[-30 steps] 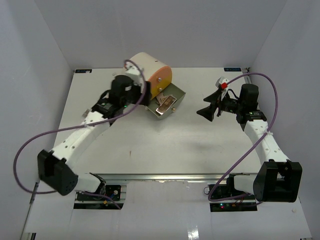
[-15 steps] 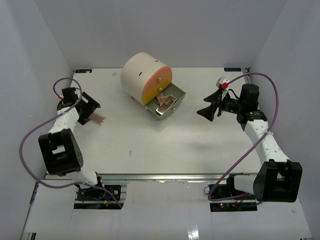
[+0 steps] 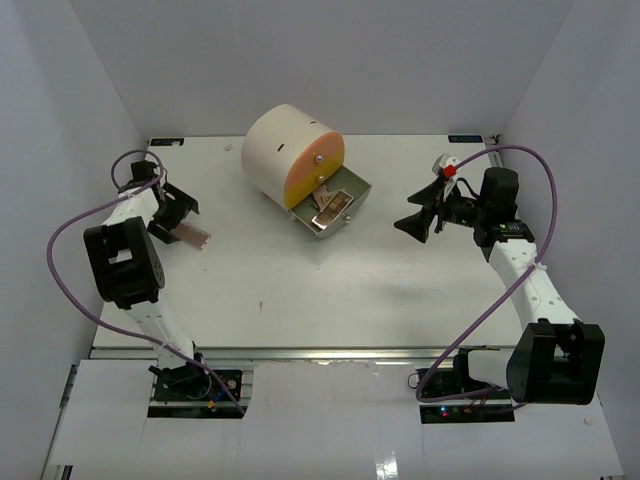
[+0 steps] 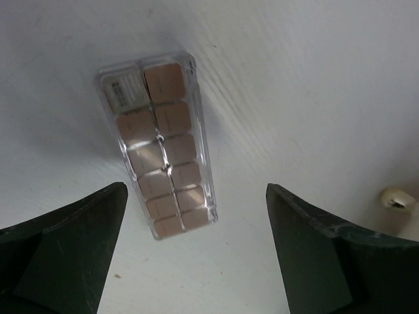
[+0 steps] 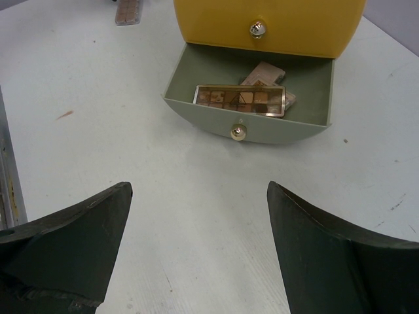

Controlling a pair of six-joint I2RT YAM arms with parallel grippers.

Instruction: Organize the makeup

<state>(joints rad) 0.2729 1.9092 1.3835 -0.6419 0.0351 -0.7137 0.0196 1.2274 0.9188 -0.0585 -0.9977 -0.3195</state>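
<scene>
Cream cylindrical drawer unit with orange-yellow front (image 3: 285, 150), 12 o'clock, drawer (image 5: 196, 112) open | right gripper (image 5: 200, 190), 3 o'clock, spread wide, empty | left gripper (image 4: 196, 188) spread wide, empty, over clear flat rectangular palette of tan pans (image 4: 163, 147), 9 o'clock | risk: thin and slick, it likely skids if jaws close high

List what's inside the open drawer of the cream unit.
In the open drawer: a gold-edged palette lying flat, overlapping a pinkish-tan palette behind it. Anything beneath them, and the drawer's rear under the yellow front, is hidden.
</scene>
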